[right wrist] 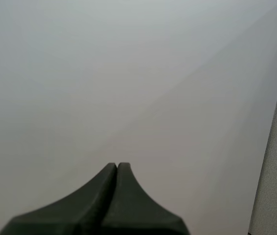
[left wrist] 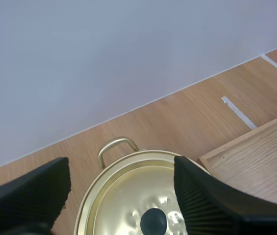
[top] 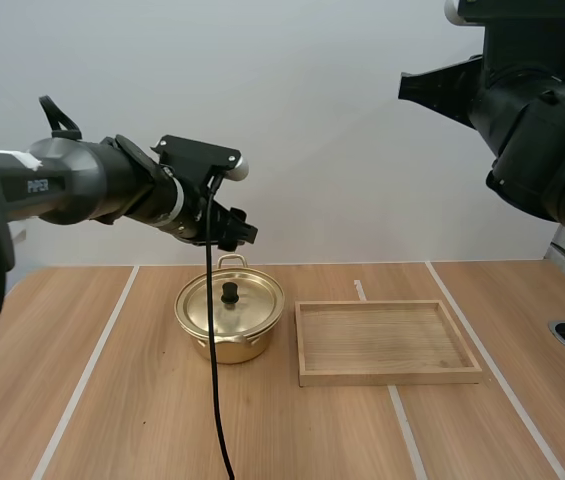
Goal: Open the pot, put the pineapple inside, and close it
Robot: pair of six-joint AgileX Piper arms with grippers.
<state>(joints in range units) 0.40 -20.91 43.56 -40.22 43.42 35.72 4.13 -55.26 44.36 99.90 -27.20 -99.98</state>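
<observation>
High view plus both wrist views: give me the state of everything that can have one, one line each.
Gold metal pot: upright on the table, closed.
Gold lid with black knob: seated on the pot, ungripped.
Shallow wooden tray: flat on the table, beside the pot, apart from it.
Left gripper: open, above the lid.
Right gripper: shut on nothing, raised high.

Gold pot (top: 227, 347), black lid knob (top: 230, 293), pale wooden tray (top: 390, 377), light wood table (top: 112, 420)

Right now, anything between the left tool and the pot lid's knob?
Nothing visible. The left tool is open above the pot. The black knob on the lid sits uncovered below the gap between its fingers.
</observation>
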